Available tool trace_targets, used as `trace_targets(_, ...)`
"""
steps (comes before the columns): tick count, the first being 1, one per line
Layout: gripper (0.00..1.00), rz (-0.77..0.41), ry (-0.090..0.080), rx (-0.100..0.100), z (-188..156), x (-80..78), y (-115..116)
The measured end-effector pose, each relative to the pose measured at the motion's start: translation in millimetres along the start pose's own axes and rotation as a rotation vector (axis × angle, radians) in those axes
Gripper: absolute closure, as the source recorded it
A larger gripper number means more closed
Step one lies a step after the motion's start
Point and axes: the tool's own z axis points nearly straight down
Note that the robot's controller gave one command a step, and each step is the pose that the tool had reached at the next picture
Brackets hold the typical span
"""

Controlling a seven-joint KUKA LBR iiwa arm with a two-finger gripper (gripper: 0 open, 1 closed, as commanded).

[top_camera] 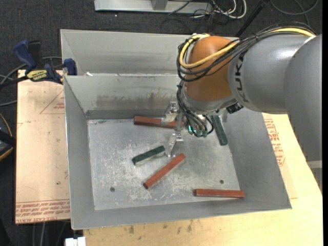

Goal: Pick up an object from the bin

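I have the claw (pixel 174 143) low over the middle of the bin (pixel 77 152), and from this angle I cannot tell whether it is apart or together. Its tip sits just beside the right end of a dark green stick (pixel 148 155) and near the upper end of a slanted red stick (pixel 164 171). I judge one of those two the likely target (nothing looks gripped). Both lie flat on the bin's floor, close but not touching, which leaves room to close on either. The green one is short, slim and flat-sided. Another red stick (pixel 154 121) lies near the back wall.
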Motion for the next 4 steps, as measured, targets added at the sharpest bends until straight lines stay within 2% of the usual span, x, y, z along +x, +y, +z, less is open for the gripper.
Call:
trace_targets(1, 0.00, 0.001, -0.008, 0.000, -4.7, -2.0, -0.2)
trace_targets(2, 1.00, -0.159, -0.016, 0.000, 54.0, 9.7, 34.2)
trace_targets(3, 1.00, -0.158, -0.016, 0.000, 54.0, 9.7, 34.1)
trace_targets(4, 1.00, -0.130, -0.017, -0.001, -113.1, 37.2, 47.7)
